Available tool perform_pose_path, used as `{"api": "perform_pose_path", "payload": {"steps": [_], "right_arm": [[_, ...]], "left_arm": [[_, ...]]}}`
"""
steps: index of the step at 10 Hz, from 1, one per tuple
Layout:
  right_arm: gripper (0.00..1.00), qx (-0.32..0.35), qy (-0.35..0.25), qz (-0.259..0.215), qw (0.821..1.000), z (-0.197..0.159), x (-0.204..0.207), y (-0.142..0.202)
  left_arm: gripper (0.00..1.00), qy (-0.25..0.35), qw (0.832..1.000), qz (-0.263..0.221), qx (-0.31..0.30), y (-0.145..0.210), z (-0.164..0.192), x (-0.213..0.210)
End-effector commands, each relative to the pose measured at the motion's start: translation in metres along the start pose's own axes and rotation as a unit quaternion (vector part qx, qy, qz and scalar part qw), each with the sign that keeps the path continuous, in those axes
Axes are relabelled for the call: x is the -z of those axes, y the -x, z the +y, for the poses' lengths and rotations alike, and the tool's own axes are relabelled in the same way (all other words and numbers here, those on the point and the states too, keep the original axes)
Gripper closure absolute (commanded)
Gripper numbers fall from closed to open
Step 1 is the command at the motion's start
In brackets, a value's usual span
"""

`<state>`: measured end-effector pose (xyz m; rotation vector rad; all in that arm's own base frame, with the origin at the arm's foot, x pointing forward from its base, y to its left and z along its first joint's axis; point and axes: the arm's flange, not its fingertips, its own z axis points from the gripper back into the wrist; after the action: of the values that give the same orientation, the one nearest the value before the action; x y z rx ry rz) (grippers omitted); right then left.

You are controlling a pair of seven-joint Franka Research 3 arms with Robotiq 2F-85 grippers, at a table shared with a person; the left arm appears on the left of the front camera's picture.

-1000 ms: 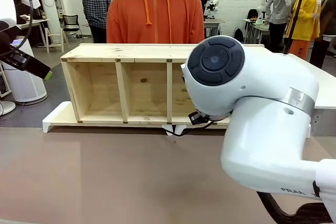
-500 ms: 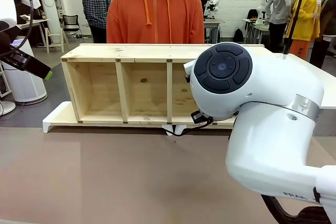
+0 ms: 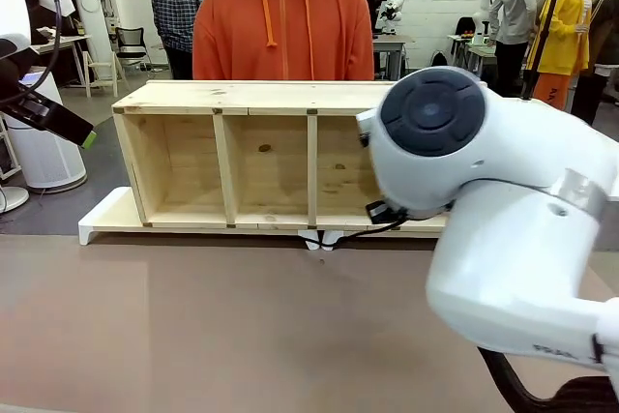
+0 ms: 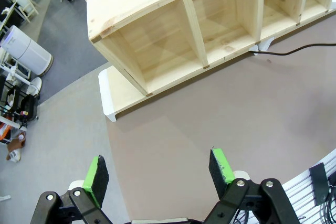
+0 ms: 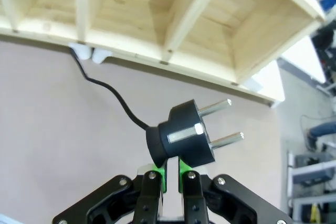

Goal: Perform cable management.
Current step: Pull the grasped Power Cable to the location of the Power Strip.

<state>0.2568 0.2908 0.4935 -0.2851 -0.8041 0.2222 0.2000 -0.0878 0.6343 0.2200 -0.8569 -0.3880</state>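
Cable [image 3: 350,234]: front view, one thin black cord at lower centre, running from under the wooden shelf [image 3: 242,94] toward the right arm [image 3: 503,200], which hides the rest.
- Shelf: one, with three open compartments counted here, the third partly hidden.
- Person in an orange hoodie [image 3: 283,21]: one, top centre, behind the shelf.
- Table [image 3: 193,316]: one, brown.

Left wrist view.
- Left gripper [image 4: 157,169]: one, at the bottom of the frame, its two green pads spread wide over bare table with nothing between them.
- Shelf compartments: four counted, upper half.
- A short stretch of cable lies at upper right.

Right wrist view.
- Right gripper [image 5: 171,170]: one, bottom centre, pads pinched tight on the cable at its plug end.
- Plug [image 5: 181,140]: one, black and round, at centre, with two metal pins pointing right.
- From the plug the cable curves to upper left and ends at two small white pieces [image 5: 93,53] under the shelf's edge. I cannot tell what these are.

Handling advice: keep the clamp firm. Leave slack so the cord does not drag on the shelf's edge, and steer the pins clear of the wood.
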Motion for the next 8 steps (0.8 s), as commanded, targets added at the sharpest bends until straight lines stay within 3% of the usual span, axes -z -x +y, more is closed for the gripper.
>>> {"api": "perform_pose_path", "payload": {"steps": [1,4,8], "right_arm": [[0.87,0.043,0.021,-0.007,0.999,-0.052,-0.025,0.020],[0.87,0.097,0.055,-0.015,0.994,-0.098,-0.046,0.029],[0.87,0.147,0.085,-0.010,0.985,-0.133,-0.044,0.031]], "left_arm": [[0.00,0.000,1.000,-0.002,-0.003,-0.001,-0.001,0.001],[0.00,0.000,1.000,-0.002,-0.003,-0.001,-0.001,0.001],[0.00,0.000,1.000,-0.002,-0.003,-0.001,-0.001,0.001]]}}
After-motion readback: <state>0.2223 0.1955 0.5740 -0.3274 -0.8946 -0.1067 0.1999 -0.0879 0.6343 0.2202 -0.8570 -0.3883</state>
